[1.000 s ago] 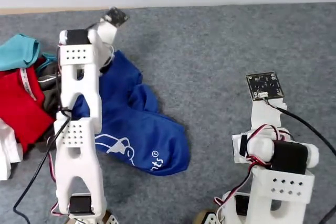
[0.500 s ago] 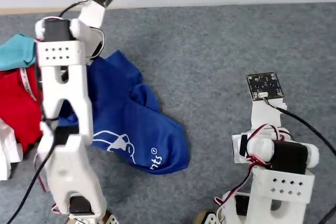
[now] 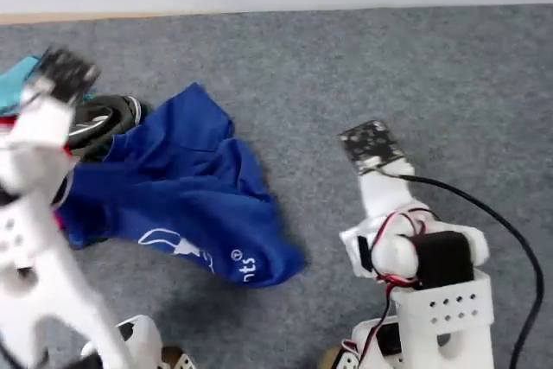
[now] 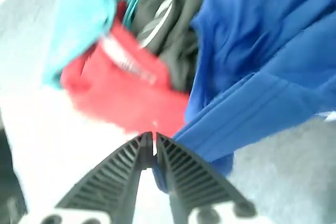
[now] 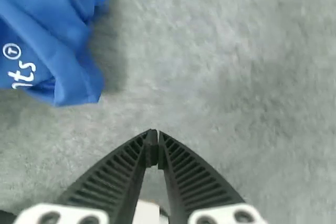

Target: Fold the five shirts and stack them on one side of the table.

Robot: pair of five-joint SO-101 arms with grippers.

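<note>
The white plastic left arm stands tall at the left side of the high view. Its wrist, with the black camera board, leans toward the far side. The left jaws, black and ribbed, are closed tip to tip. The white plastic right arm sits folded low at the near right, wrist angled forward and left. The right jaws are closed and aimed downward.

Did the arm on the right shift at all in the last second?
Yes. The right arm swung left across the grey table, toward the blue shirt.
</note>
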